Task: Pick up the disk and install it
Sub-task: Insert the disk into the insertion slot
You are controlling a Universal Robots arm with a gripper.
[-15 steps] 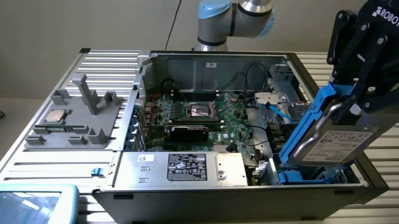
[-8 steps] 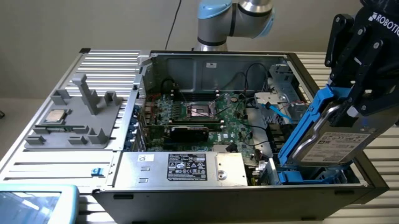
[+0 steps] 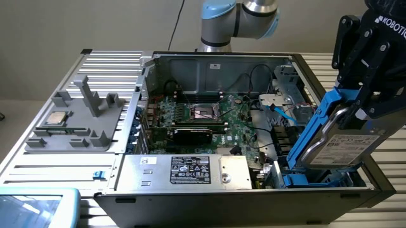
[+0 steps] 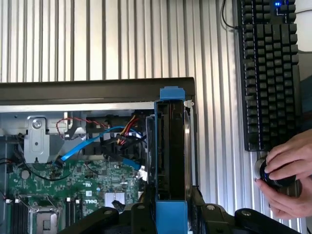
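Disk (image 3: 343, 142), a flat silver-grey drive with a white printed label and blue rails along its edges, stands tilted on edge over the corner bay of the open computer case (image 3: 216, 61). The end effector (image 3: 364, 111) grips it between partly spread fingers. The case lies on a ribbed metal surface (image 3: 38, 166). Beside the case sit a grey fixture (image 3: 76, 135) and a black keyboard (image 4: 270, 73), with a person's hand (image 4: 287, 170) near the keyboard.

I run this robotics lab bench remotely: an open computer tower (image 3: 216, 71) lies on a ribbed metal table (image 3: 108, 59), a grey parts fixture (image 3: 76, 130) beside it, a keyboard (image 4: 270, 73) and a hand (image 4: 291, 173) nearby.
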